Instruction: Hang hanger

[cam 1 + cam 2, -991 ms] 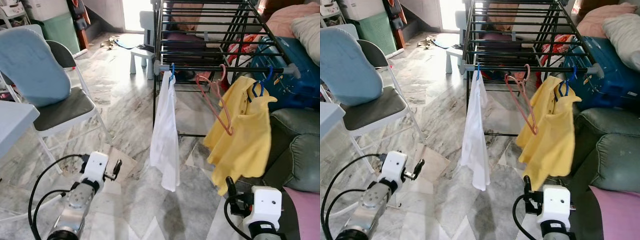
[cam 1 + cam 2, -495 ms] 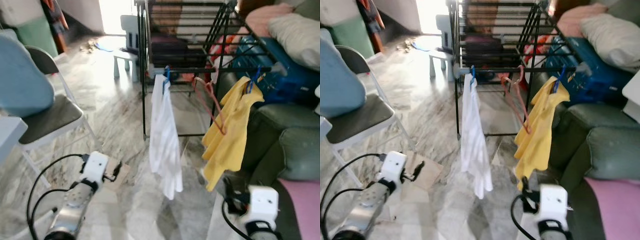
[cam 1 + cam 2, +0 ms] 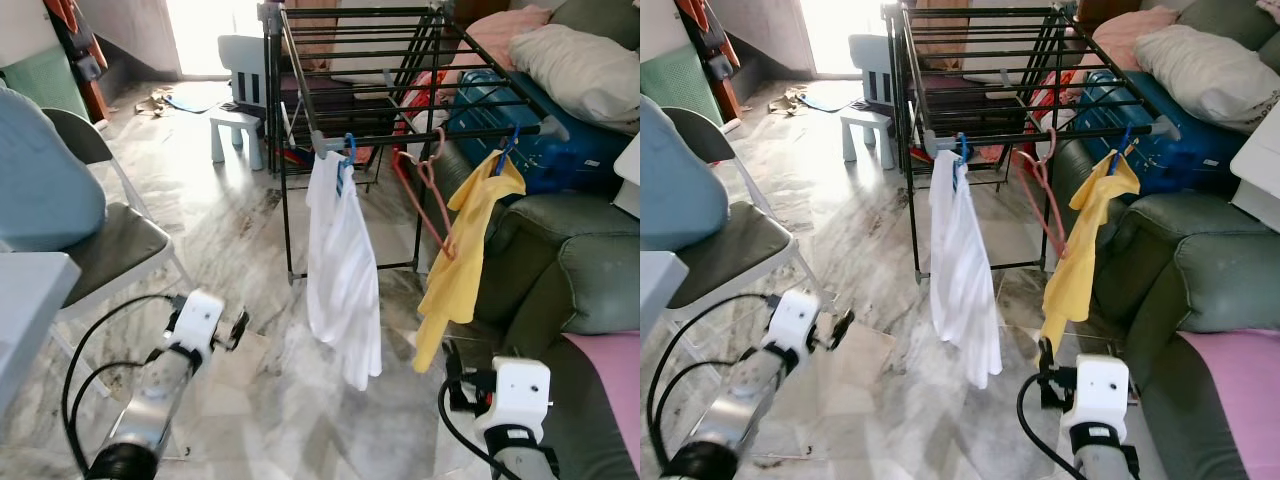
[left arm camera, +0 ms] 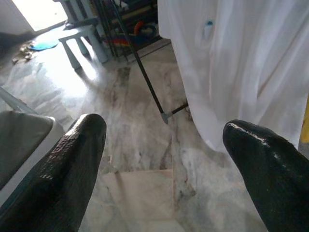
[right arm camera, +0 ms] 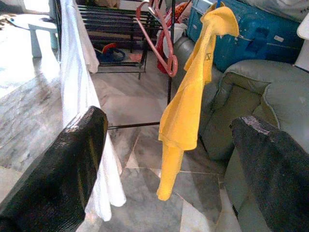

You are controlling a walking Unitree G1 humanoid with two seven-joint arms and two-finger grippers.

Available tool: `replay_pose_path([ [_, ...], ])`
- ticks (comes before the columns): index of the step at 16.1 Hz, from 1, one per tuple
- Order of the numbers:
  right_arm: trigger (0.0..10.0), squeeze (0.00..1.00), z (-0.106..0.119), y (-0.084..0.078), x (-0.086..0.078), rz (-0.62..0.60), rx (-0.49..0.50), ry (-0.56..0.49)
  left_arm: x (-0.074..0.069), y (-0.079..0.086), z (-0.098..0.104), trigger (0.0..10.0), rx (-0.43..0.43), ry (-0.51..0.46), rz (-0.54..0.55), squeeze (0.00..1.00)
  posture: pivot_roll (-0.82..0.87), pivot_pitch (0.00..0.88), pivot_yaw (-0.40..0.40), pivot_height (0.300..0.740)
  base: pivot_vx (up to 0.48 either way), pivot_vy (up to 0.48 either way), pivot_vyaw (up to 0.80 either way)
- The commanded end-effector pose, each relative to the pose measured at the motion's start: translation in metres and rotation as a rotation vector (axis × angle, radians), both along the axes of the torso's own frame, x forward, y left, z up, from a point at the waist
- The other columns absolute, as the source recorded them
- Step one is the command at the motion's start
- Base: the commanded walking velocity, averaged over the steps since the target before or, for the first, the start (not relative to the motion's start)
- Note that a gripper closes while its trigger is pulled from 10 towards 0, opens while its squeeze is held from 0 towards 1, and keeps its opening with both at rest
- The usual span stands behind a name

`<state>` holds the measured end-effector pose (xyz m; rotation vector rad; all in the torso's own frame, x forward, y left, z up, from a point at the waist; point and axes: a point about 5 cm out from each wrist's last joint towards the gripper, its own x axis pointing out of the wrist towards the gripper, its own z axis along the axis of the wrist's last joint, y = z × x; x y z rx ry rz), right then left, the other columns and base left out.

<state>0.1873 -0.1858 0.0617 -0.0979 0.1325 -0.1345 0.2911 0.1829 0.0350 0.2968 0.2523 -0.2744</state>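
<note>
Pink hanger [image 3: 428,195] hangs empty on drying rack [image 3: 400,70], between white shirt [image 3: 343,270] and yellow shirt [image 3: 462,255]. Left gripper [image 4: 164,159] and right gripper [image 5: 166,159] low, jaws spread, empty.

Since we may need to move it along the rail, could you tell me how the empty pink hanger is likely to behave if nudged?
The pink hanger hangs bare by its hook from the rack rail, so it would probably swing freely. Its thin frame looks light and fairly stiff. The yellow shirt beside it might snag.
</note>
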Motion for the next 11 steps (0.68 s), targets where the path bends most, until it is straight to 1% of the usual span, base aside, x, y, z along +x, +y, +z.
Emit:
replay_pose_path([
  [1,10.0,0.0,-0.002,-0.005,0.0,-0.014,-0.006,0.009,0.003,-0.004,0.002,10.0,0.005,-0.005,-0.008,0.0,0.02,0.0,0.039,0.74,0.0,0.0,0.0],
  [2,10.0,0.0,0.0,-0.004,0.003,-0.003,-0.019,0.001,0.007,-0.008,0.004,10.0,0.001,-0.016,-0.008,0.0,0.02,0.0,0.041,0.74,0.0,0.0,0.0],
  [3,10.0,0.0,0.0,-0.003,0.004,0.003,-0.026,-0.002,0.008,-0.009,0.004,10.0,-0.001,-0.017,-0.007,0.0,0.02,0.0,0.044,0.74,0.0,0.0,0.5],
  [5,10.0,0.0,0.0,-0.002,0.005,0.009,-0.027,-0.005,0.009,-0.012,0.004,10.0,-0.004,-0.016,-0.009,0.0,0.01,0.0,0.045,0.74,0.0,0.0,0.8],
  [6,10.0,0.0,0.001,-0.002,0.005,0.009,-0.027,-0.006,0.008,-0.013,0.003,10.0,-0.005,-0.014,-0.01,0.0,0.01,0.0,0.045,0.74,-0.24,0.0,0.8],
  [8,10.0,0.0,0.001,-0.002,0.006,0.013,-0.028,-0.009,0.008,-0.014,0.002,10.0,-0.007,-0.008,-0.011,0.0,0.01,0.0,0.045,0.74,-0.262,0.0,0.5],
  [11,10.0,0.0,0.001,-0.005,0.008,0.003,-0.035,-0.012,0.01,-0.016,0.002,10.0,-0.006,-0.005,-0.015,0.0,0.01,0.0,0.051,0.74,-0.269,0.0,0.0],
])
